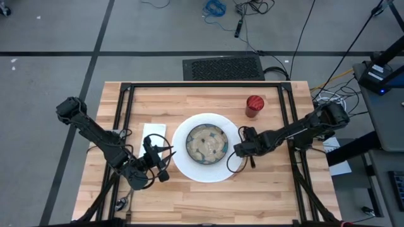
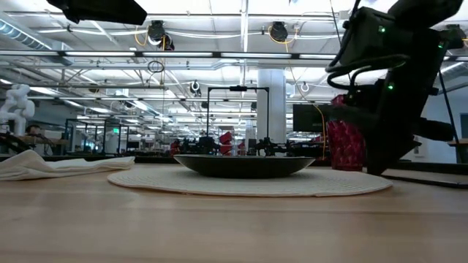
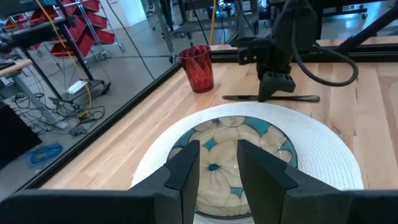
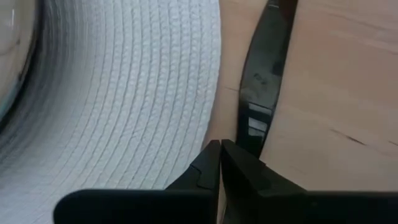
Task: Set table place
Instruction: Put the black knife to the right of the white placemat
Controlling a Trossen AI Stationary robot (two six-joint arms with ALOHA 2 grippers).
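Where the table (image 1: 208, 195) was seen from above, the big round white woven placemat lay near the middle of the surface with the patterned bowl (image 1: 206, 143) on it. The white napkin (image 1: 153, 130) lay just beside the placemat toward the left edge, and the red cup (image 1: 254, 106) stood upright toward the far right corner. A dark piece of cutlery (image 1: 250, 157) lay just off the placemat's right rim, its long axis running roughly from the far edge toward the near edge. The right gripper (image 1: 242, 149) was set low over it; the left gripper (image 1: 165, 159) hung by the placemat's left rim, partly over the napkin.

At table height, the bowl (image 2: 245, 165) was seen side-on upon the placemat (image 2: 248, 183), the napkin (image 2: 58, 165) crumpled at the left, and the cup (image 2: 346, 145) half hidden behind the right arm. The cutlery showed as a dark strip on the table at the right.

From the left wrist, the left gripper (image 3: 217, 171) was seen partly open and holding nothing, its fingers (image 3: 186, 169) above the bowl (image 3: 239, 149). Beyond the placemat (image 3: 329, 155) the cutlery (image 3: 273, 98) lay crosswise with the right gripper (image 3: 277, 84) over it, the cup (image 3: 197, 67) beside.

From the right wrist, the right gripper (image 4: 221, 155) was seen pressed shut, its tips at about the middle of the cutlery (image 4: 264, 68); whether anything was pinched could not be told. A pale mark on the metal could not be read. The placemat (image 4: 124, 93) was cut off by the frame.
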